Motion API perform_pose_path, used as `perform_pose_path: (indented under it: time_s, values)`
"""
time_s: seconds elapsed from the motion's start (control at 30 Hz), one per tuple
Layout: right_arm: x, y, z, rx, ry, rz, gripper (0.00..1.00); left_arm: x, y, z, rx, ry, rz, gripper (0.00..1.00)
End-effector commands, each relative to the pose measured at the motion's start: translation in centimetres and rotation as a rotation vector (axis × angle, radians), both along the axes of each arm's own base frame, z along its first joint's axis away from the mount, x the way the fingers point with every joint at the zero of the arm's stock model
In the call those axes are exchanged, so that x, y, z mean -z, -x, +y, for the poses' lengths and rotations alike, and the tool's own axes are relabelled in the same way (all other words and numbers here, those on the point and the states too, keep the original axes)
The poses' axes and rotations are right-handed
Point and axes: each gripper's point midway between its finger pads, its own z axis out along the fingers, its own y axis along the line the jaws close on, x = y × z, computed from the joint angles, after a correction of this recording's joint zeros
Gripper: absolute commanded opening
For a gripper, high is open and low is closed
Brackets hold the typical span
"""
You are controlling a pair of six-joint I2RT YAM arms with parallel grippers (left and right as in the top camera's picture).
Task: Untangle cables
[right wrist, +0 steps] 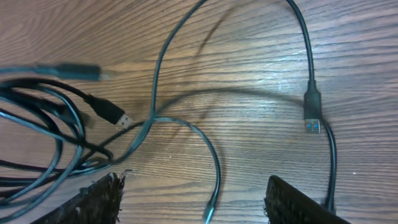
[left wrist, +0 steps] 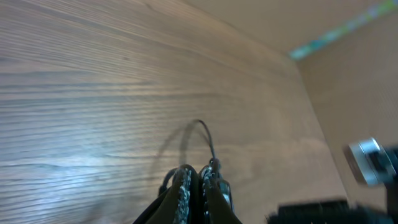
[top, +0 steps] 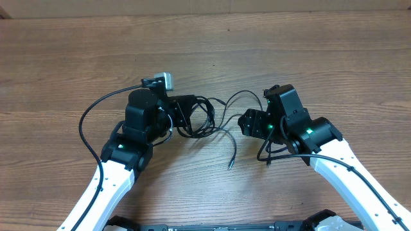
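The cables hang as a loose black coil over the wooden table between my two arms. One strand trails toward the table's front to a free end. Another arcs toward my right arm. My left gripper is at the coil's left edge. In the left wrist view its fingers are shut together on a thin cable that loops out ahead. My right gripper is open just right of the coil. In the right wrist view a cable end lies between its wide-open fingers, untouched.
In the right wrist view a USB plug lies to the right and another plug to the left by the coil strands. A thicker arm cable loops left of my left arm. Bare wood table stretches behind.
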Motion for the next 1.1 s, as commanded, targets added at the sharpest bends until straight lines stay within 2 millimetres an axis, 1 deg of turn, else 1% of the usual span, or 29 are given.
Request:
perform_pose_path:
  time_s: [0.0, 0.07, 0.17, 0.27, 0.47, 0.57, 0.67, 0.7, 0.73, 0.77, 0.8, 0.83, 0.87, 0.9, 0.97, 1.0, 1.07]
  values:
    - [-1.9, 0.1, 1.6, -0.050, -0.098, -0.022, 0.73, -0.4, 1.3, -1.6, 0.148, 0.008, -0.037, 0.04]
    - [-2.5, 0.5, 2.8, -0.092, -0.162, -0.009, 0.73, -0.9, 1.7, -2.3, 0.192, 0.035, -0.047, 0.04]
    - [-2.9, 0.4, 3.3, -0.106, -0.187, -0.022, 0.73, -3.0, 2.8, -3.9, 0.314, 0.112, -0.104, 0.04]
    - [-3.2, 0.4, 3.7, -0.122, -0.212, -0.027, 0.73, -4.1, 3.3, -4.6, 0.373, 0.146, -0.144, 0.04]
    - [-4.2, 0.9, 5.1, -0.185, -0.290, -0.025, 0.73, -4.3, 3.3, -4.7, 0.378, 0.150, -0.153, 0.04]
    - [-4.7, 1.3, 5.8, -0.216, -0.332, -0.018, 0.68, -4.4, 3.3, -4.7, 0.374, 0.155, -0.151, 0.04]
    - [-5.1, 1.6, 6.3, -0.238, -0.367, -0.013, 0.68, -4.4, 3.0, -4.5, 0.318, 0.206, -0.080, 0.04]
    - [-5.2, 1.6, 6.4, -0.241, -0.371, -0.014, 0.68, -4.3, 2.9, -4.5, 0.303, 0.220, -0.061, 0.06]
    - [-5.2, 1.5, 6.4, -0.241, -0.372, -0.016, 0.68, -4.3, 2.8, -4.4, 0.291, 0.229, -0.048, 0.11]
    - [-5.2, 1.5, 6.4, -0.241, -0.371, -0.017, 0.68, -4.3, 2.6, -4.3, 0.274, 0.235, -0.037, 0.19]
    - [-5.2, 1.5, 6.4, -0.241, -0.370, -0.017, 0.69, -4.2, 2.5, -4.2, 0.263, 0.233, -0.035, 0.29]
    - [-5.2, 1.5, 6.4, -0.241, -0.370, -0.017, 0.70, -4.1, 2.3, -4.1, 0.251, 0.228, -0.035, 0.39]
    - [-5.1, 1.5, 6.4, -0.241, -0.369, -0.015, 0.72, -4.0, 2.2, -4.0, 0.241, 0.224, -0.036, 0.46]
    - [-5.1, 1.5, 6.4, -0.240, -0.368, -0.015, 0.74, -4.0, 2.0, -3.8, 0.229, 0.219, -0.036, 0.50]
    - [-5.0, 1.5, 6.2, -0.232, -0.358, -0.016, 0.76, -3.3, 1.5, -3.3, 0.182, 0.196, -0.022, 0.54]
    - [-4.9, 1.4, 6.1, -0.227, -0.352, -0.018, 0.76, -2.8, 1.3, -2.8, 0.148, 0.178, -0.008, 0.57]
    - [-4.7, 1.4, 5.9, -0.217, -0.338, -0.013, 0.77, -1.4, 0.7, -1.7, 0.070, 0.132, 0.027, 0.61]
